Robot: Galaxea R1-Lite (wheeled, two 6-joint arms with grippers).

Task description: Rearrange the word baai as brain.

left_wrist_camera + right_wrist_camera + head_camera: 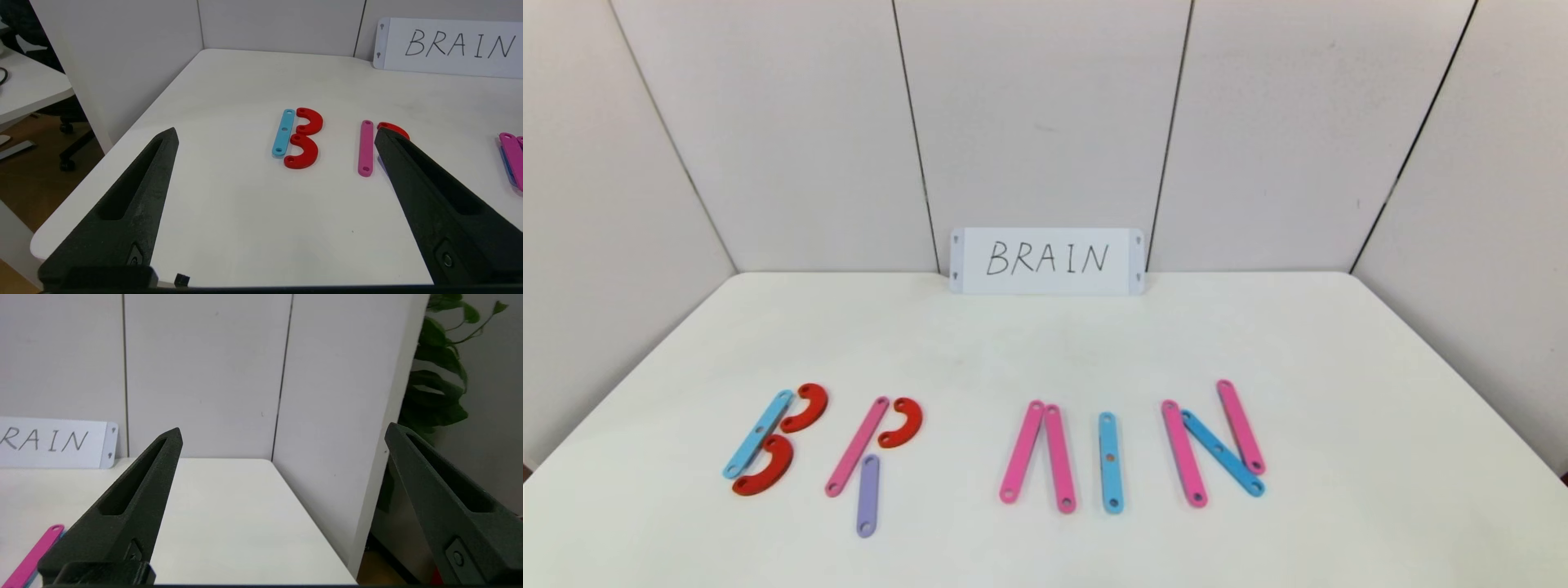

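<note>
A: What lies in front of the white card on the bench, left to right?

B: Left of the card, a blue strip with two red curves, then a pink strip, red curve and purple strip. Below the card, two pink strips and a blue strip. To the right, pink-blue-pink strips.

A: And the hands?

B: The left hand hangs wide, empty, left of the card; the right hand hangs wide, empty, right of it.
</note>
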